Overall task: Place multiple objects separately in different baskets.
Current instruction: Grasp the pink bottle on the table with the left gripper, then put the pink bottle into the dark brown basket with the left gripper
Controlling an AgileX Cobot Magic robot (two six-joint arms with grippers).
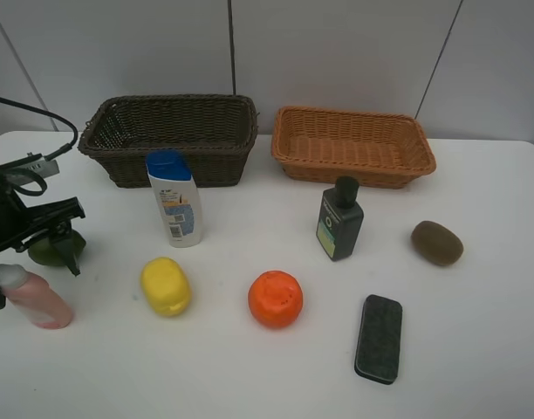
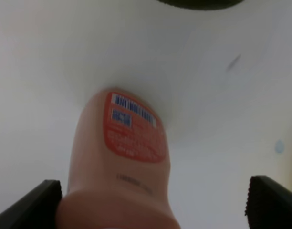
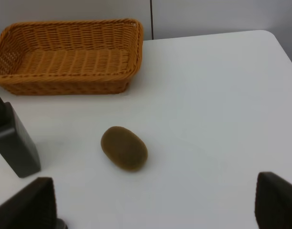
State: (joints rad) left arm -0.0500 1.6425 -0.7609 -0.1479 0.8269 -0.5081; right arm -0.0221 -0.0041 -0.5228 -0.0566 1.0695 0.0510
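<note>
A white table [image 1: 476, 349] fills the view from above. At its far edge two woven baskets sit side by side, a dark brown basket [image 1: 119, 161] on the left and an orange-tan basket [image 1: 380, 170] on the right. Every item rests on the table in front of them.

Your left gripper [image 2: 153, 191] is at the table's left edge, with its fingers spread wide on either side of a pink bottle [image 1: 38, 301] that stands upright. Whether either finger touches the bottle cannot be told. Your right gripper [image 3: 155, 200] is also spread wide and holds nothing.

A white bottle with a blue cap [image 1: 174, 205] stands just before the dark basket. A dark green bottle [image 1: 339, 229] stands before the orange-tan one.

A flat dark block [image 1: 379, 339] lies near the front right. An orange fruit [image 1: 275, 298] sits in the middle, with a yellow fruit [image 1: 166, 285] to its left. A brown fruit [image 1: 437, 243] lies right of the green bottle, ahead of your right gripper. A green fruit [image 1: 51, 250] sits just behind the pink bottle, partly hidden by the left arm.
</note>
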